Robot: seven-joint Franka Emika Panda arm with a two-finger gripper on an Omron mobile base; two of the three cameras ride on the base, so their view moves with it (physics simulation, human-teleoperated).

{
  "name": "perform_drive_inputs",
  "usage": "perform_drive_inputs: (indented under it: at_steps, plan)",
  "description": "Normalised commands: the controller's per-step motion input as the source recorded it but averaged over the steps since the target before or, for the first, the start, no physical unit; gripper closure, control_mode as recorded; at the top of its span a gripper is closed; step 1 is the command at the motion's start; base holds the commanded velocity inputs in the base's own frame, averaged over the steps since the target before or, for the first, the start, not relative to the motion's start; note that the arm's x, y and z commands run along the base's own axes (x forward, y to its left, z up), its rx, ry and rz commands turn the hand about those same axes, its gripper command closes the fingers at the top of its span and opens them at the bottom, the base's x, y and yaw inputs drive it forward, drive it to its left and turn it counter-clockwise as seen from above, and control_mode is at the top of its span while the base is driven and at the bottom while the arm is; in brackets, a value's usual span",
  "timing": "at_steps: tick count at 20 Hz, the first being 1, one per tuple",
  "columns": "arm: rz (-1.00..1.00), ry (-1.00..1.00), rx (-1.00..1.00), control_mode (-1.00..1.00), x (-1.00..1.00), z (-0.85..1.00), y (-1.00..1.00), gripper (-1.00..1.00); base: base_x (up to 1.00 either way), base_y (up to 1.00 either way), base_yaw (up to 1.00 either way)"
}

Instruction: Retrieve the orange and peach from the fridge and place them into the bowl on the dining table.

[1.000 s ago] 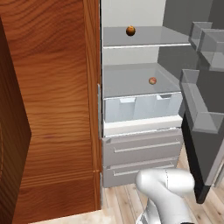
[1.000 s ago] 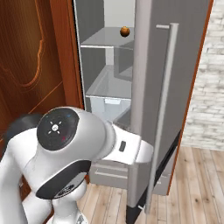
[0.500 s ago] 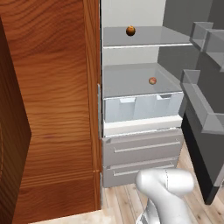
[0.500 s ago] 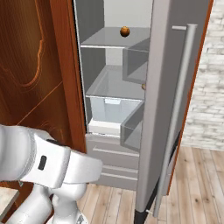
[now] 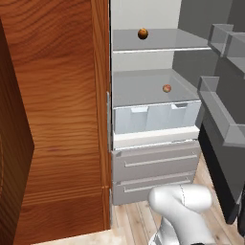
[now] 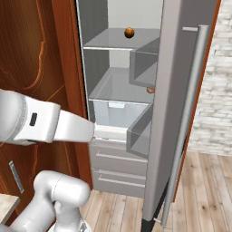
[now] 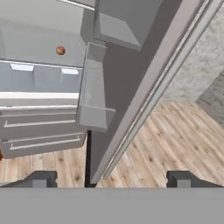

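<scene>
Before the open fridge (image 5: 153,158) my arm sits low: its white base joint shows at the foot of the grey drawers in the left base view, and in the right base view a white link reaches level from the left edge toward the pale crisper drawer (image 6: 118,114), ending just beside its front. My tool (image 7: 111,178) looks along the inner face of the open door (image 7: 131,87), with the 2 dark fingertips (image 7: 41,179) standing far apart and nothing between them, so it is released and holds nothing. Past the tips lie the door's edge, its long bar handle (image 7: 162,87) and the wooden floor (image 7: 175,140).

Inside the fridge, the orange (image 5: 142,33) rests on the upper shelf, toward the back. Below it, the peach (image 5: 166,88) lies on the shelf directly above the crisper drawer, nearer the door side of the fridge; from my hand view it shows as a small reddish ball on that shelf. Both fruits are well apart from my tool. Left of the fridge stands a red-brown wooden cabinet (image 5: 52,119), touching its side.
</scene>
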Motion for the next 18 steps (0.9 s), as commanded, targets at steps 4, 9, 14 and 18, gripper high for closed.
perform_drive_inputs:
  at_steps: [4,9,14,18]
  plan:
    - [0.14,0.0,0.0,-1.0,0.8,0.0,0.02,-1.0,0.0,0.0,0.0]
    - [0.15,-0.11,-0.08,-1.0,0.58,0.0,0.29,-1.0,0.0,0.0,0.0]
    - [0.13,-0.24,-0.11,-1.0,0.39,0.0,0.19,-1.0,0.0,0.0,0.0]
    - [0.03,-0.1,-0.13,-1.0,0.36,0.21,0.01,-1.0,0.0,0.0,0.0]
